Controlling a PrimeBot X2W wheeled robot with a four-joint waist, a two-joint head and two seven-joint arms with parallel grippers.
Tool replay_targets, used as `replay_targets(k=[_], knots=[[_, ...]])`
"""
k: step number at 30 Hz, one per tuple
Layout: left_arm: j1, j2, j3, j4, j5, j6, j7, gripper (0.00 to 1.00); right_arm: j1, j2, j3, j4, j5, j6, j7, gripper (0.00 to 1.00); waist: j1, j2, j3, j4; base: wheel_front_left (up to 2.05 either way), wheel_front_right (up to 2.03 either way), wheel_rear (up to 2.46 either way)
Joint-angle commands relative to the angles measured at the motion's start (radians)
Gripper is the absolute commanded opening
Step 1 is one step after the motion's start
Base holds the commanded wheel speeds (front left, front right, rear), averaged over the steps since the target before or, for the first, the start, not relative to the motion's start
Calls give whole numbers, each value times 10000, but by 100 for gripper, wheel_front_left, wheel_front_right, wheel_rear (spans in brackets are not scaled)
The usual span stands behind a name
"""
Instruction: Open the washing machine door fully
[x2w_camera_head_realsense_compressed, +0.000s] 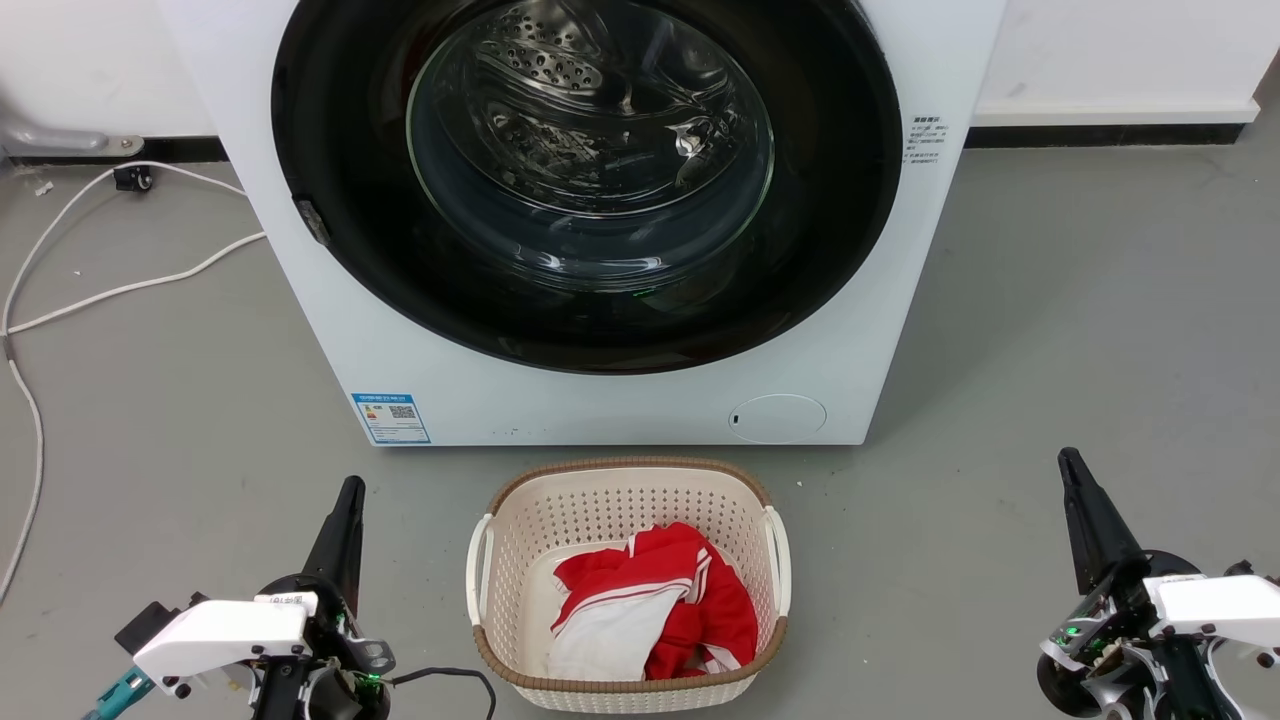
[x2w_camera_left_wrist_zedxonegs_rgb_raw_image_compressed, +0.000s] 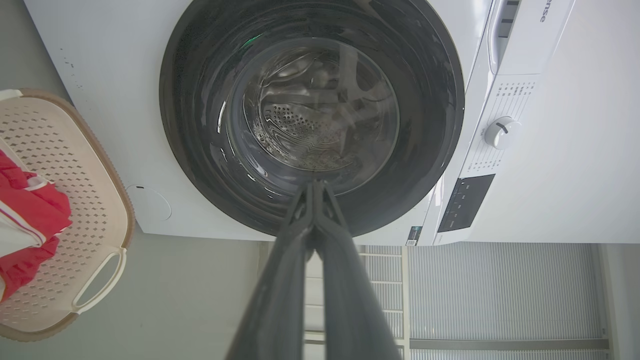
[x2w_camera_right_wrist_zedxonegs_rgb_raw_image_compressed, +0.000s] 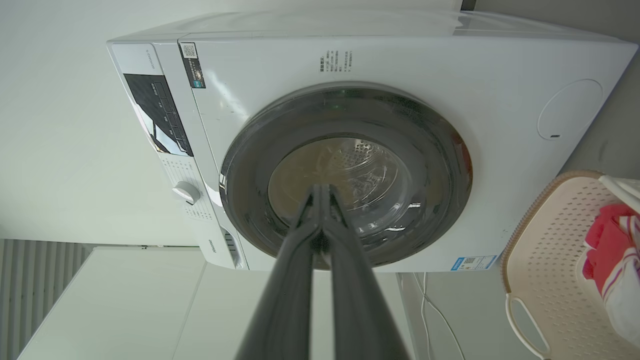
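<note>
While the washing machine door (x2w_camera_head_realsense_compressed: 590, 180) sits shut flush against the washing machine (x2w_camera_head_realsense_compressed: 480, 400), left gripper (x2w_camera_head_realsense_compressed: 350, 490) and right gripper (x2w_camera_head_realsense_compressed: 1070, 465) hang low either side of the laundry basket (x2w_camera_head_realsense_compressed: 625, 470), fingers pressed together, holding nothing.

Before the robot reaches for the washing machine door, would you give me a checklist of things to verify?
1. Door shut, flush in the washing machine: ok.
2. Left gripper empty, fingers together: ok.
3. Right gripper empty, fingers together: ok.
4. Grip spot: small grey tab on the door's left edge; whether it is the handle: cannot tell.
5. Door swing clears the basket on the floor right in front: cannot tell.
6. Cable lies left of the machine, apart from both grippers: ok.
</note>
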Motion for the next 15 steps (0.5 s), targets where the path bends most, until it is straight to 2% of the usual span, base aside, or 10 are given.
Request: replay_targets(k=[1,8,9,15], knots=[[-80,-9,16,-14,-13,-35,16,0,-133,35,4,9,-5,0,0,0,0,0,0,0,0,0,0],[-80,-9,16,-15,-13,-35,16,0,-133,35,4,9,-5,0,0,0,0,0,0,0,0,0,0],[11,-2,-6,26,3,0,-3,100,16,0,2,20,0,0,-4,100,0,0,0,0,0,0,0],[35,-11,-216,-8,104,4,-251,100,156,3,152,-69,-44,0,-257,100,0,0,3,-2,0,0,0]])
